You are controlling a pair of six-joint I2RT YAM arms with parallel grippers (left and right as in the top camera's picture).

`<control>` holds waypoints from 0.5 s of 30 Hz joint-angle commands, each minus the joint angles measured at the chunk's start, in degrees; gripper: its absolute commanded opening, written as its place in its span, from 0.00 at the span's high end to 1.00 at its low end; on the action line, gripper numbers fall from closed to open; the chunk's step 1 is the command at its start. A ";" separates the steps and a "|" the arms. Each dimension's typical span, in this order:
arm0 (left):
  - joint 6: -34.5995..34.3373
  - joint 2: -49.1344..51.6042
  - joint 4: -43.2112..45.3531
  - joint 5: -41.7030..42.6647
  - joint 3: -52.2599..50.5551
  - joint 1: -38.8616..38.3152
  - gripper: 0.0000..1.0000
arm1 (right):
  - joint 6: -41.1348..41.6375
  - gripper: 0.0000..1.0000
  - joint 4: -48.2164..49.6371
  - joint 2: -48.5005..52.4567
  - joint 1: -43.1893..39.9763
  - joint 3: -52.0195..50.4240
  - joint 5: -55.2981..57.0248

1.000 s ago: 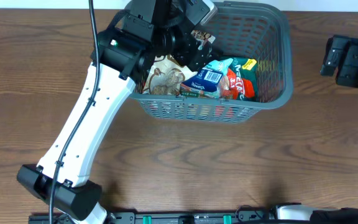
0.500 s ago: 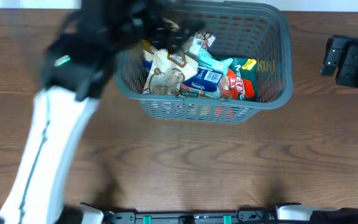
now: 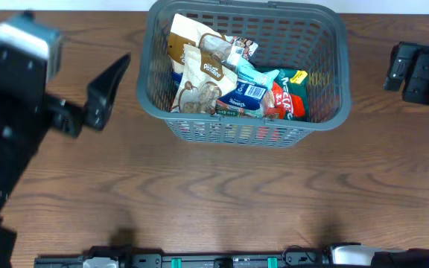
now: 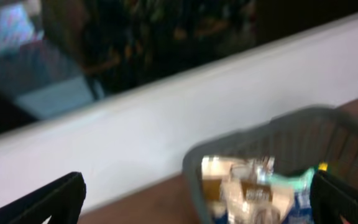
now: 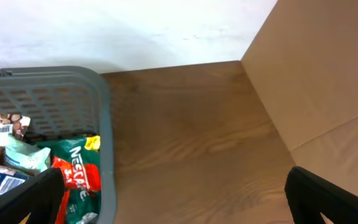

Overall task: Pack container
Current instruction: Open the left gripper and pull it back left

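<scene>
Overhead: basket (image 3: pixel 237 132) w/ snack packs (image 3: pixel 222 82) at far ctr; left gripper (image 3: pixel 95 100) to its left, jaws wide, empty. Left wrist: blurred, basket ahead. Right wrist: right gripper (image 5: pixel 173 202) agape, empty, right of basket; likely stiff, light-ish, so take by rim.

overhead: straight down, far above basket (image 3: pixel 237 132) and desk (image 3: pixel 222 193) | left wrist: high, left of basket, blurred | right wrist: right of basket, angled down | shared: basket
</scene>
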 commanded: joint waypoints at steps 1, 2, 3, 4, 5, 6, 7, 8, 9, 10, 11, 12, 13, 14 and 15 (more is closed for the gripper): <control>0.28 -3.63 -1.11 -1.88 -5.97 2.51 0.01 | 0.92 0.01 -0.11 0.15 -0.26 0.28 0.76; 0.28 -5.33 -0.98 -1.86 -8.57 3.13 0.01 | 0.92 0.01 -0.11 0.15 -0.26 0.28 0.76; 0.28 -6.80 -0.68 -1.86 -10.91 3.61 0.01 | 0.92 0.01 -0.11 0.15 -0.26 0.28 0.76; 0.26 -8.46 -0.15 -1.86 -13.75 4.11 0.01 | 0.92 0.01 -0.11 0.15 -0.26 0.28 0.76; 0.26 -9.94 0.52 -1.84 -16.39 4.44 0.01 | 0.92 0.01 -0.11 0.15 -0.26 0.28 0.76; 0.24 -11.69 1.60 -1.81 -19.54 4.70 0.01 | 0.92 0.01 -0.11 0.15 -0.26 0.28 0.76; 0.11 -13.14 2.73 -1.81 -22.38 4.90 0.01 | 0.92 0.01 -0.11 0.15 -0.26 0.28 0.76; 0.04 -14.80 4.15 -1.81 -25.70 5.05 0.01 | 0.92 0.01 -0.11 0.15 -0.26 0.28 0.76; -0.15 -16.20 5.44 -1.79 -28.48 5.18 0.01 | 0.92 0.01 -0.11 0.15 -0.26 0.28 0.76; -0.50 -17.79 7.15 -1.81 -31.85 5.22 0.01 | 0.92 0.01 -0.11 0.15 -0.26 0.28 0.76; -0.96 -19.41 9.03 -1.81 -35.30 5.25 0.01 | 0.92 0.01 -0.11 0.15 -0.26 0.28 0.76; -1.03 -20.96 10.99 -1.81 -38.73 5.25 0.01 | 0.92 0.01 -0.11 0.15 -0.26 0.28 0.76; -1.03 -22.27 12.76 -1.84 -41.72 5.25 0.01 | 0.92 0.01 -0.11 0.15 -0.26 0.28 0.76; -1.03 -23.80 15.06 -1.81 -45.33 5.25 0.01 | 0.92 0.01 -0.11 0.15 -0.26 0.28 0.76; -1.03 -25.29 17.49 -1.81 -48.94 5.25 0.02 | 0.92 0.01 -0.11 0.15 -0.26 0.28 0.76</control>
